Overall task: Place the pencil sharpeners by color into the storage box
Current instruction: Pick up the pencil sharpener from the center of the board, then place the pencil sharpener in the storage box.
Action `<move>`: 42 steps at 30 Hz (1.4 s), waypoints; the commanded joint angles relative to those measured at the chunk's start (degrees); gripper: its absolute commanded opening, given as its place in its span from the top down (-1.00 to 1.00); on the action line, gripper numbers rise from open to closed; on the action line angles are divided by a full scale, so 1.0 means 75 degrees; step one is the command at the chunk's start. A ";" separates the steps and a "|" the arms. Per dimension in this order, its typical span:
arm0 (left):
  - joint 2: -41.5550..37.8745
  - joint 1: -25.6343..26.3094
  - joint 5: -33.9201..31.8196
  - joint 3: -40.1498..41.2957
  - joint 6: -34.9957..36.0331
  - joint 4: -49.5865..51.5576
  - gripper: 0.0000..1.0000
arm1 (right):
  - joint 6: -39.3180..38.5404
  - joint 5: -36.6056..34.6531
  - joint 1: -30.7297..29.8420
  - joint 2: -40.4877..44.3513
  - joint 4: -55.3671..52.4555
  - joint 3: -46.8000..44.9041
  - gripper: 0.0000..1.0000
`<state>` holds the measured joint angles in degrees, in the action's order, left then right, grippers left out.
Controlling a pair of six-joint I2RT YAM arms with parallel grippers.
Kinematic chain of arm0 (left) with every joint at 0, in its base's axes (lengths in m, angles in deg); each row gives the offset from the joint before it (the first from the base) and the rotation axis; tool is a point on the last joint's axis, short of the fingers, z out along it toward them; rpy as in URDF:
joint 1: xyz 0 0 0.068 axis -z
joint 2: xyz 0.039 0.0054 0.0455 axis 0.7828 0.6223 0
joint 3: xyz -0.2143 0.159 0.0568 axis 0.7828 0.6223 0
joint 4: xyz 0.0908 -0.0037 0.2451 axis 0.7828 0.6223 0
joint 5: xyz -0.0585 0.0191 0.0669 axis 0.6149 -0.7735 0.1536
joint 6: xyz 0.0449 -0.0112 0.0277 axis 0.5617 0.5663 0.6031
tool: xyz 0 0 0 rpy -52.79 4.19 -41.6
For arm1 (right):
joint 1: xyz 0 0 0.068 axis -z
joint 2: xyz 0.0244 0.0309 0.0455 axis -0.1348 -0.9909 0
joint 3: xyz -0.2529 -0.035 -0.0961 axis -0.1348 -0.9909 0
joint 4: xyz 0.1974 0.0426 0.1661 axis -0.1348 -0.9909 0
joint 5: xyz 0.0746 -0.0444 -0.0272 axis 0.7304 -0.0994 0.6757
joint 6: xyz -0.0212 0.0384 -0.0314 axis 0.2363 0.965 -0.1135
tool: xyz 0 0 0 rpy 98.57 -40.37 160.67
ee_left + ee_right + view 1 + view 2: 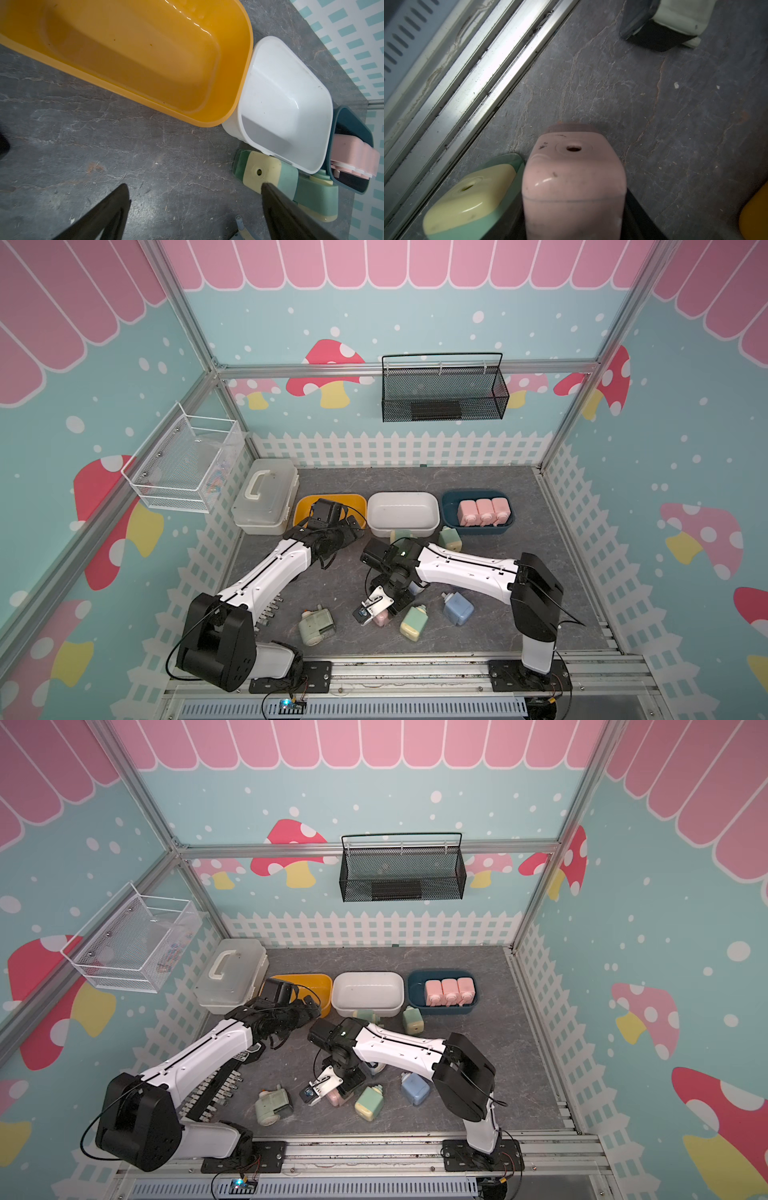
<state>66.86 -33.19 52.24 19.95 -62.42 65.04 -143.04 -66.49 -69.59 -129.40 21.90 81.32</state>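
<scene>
Pink sharpener (574,176) is sitting low at the front of the grey tabletop (675,124). The right gripper (574,220) is clamping it, with dark fingers (636,209) pressing on both flanks. Whether its base is touching the tabletop, cannot tell.

Count, pink: four. That is the clamped one plus a pink trio (484,512) standing side by side in the dark blue bin (449,516).

Count, green: four.
- The near green sharpener (413,622) is lying just beside the clamped pink one.
- The lone green sharpener (316,624) is lying nearer the left arm's base.
- The upright green sharpener (450,539) and the half-hidden green sharpener (401,536) are sitting in front of the white bin (403,495).

Count, blue: two. The open blue sharpener (458,608) is lying clear of the arm. The covered blue sharpener (374,1067) is showing only as a sliver under the right arm.

Bins: three in a row at the back, with the yellow bin (332,497) next to the white one.

The left gripper (195,199) is hanging spread wide beside the yellow bin, with only tabletop between its fingers.

The wrist views are showing the pencil holes in the pink and cream ends. In both top views the clamped pink one is mostly covered by the gripper.
</scene>
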 commanded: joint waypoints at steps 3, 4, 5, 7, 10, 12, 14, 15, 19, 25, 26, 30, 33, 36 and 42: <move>0.0140 -0.0072 0.0136 0.0022 0.0099 -0.0068 -0.98 | 0.0520 0.0069 0.0197 0.0450 0.0058 0.0242 1.00; 0.0154 -0.0065 0.0173 0.0025 0.0117 -0.0080 -0.98 | 0.0632 0.0010 0.0257 0.0531 0.0187 0.0228 1.00; 0.0155 -0.0067 0.0203 0.0018 0.0140 -0.0091 -0.98 | 0.0755 0.0003 0.0331 0.0613 0.0304 0.0207 1.00; 0.0151 -0.0074 0.0184 0.0039 0.0176 -0.0114 -0.98 | 0.1237 -0.0130 0.0488 0.0794 0.0784 0.0117 1.00; 0.0151 -0.0070 0.0170 0.0068 0.0227 -0.0170 -0.98 | 0.1866 -0.0144 0.0821 0.1081 0.1308 0.0029 1.00; 0.0151 -0.0075 0.0232 0.0068 0.0256 -0.0220 -0.98 | 0.2231 -0.0126 0.1024 0.1268 0.1498 -0.0009 1.00; 0.0163 -0.0076 0.0288 0.0061 0.0311 -0.0265 -0.98 | 0.2667 -0.0016 0.1265 0.1446 0.1623 -0.0033 1.00; 0.0169 -0.0070 0.0308 0.0046 0.0328 -0.0269 -0.98 | 0.2855 0.0012 0.1371 0.1510 0.1684 -0.0050 1.00; 0.0260 -0.0068 0.0457 -0.0002 0.0339 -0.0294 -0.98 | 0.3792 -0.0273 0.1840 0.1776 0.1953 -0.0122 1.00; 0.0529 -0.0052 0.0755 -0.0132 0.0382 -0.0368 -0.98 | 0.5353 -0.1292 0.2498 0.1866 0.1932 0.0089 1.00; 0.0578 -0.0042 0.0779 -0.0176 0.0397 -0.0388 -0.98 | 0.5561 -0.1408 0.2593 0.1865 0.1904 0.0121 1.00; 0.0724 0.0033 0.1058 -0.0323 0.0549 -0.0488 -0.98 | 0.6135 -0.1704 0.3023 0.1876 0.1908 0.0103 1.00; 0.0778 0.0292 0.1012 -0.0525 0.0790 -0.0515 -0.98 | 0.6544 -0.2141 0.3281 0.1818 0.1943 0.0122 1.00; 0.0839 0.0573 0.0879 -0.0762 0.0955 -0.0510 -0.98 | 0.6895 -0.2241 0.3546 0.1750 0.1947 0.0170 1.00; 0.1259 0.1054 0.0942 -0.1309 0.1265 -0.0469 -0.98 | 0.7721 -0.2380 0.4037 0.1527 0.1874 0.0350 1.00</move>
<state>74.71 -26.70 58.67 12.50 -55.53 62.02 -90.17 -83.10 -40.43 -117.18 35.45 81.73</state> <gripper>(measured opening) 0.990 0.544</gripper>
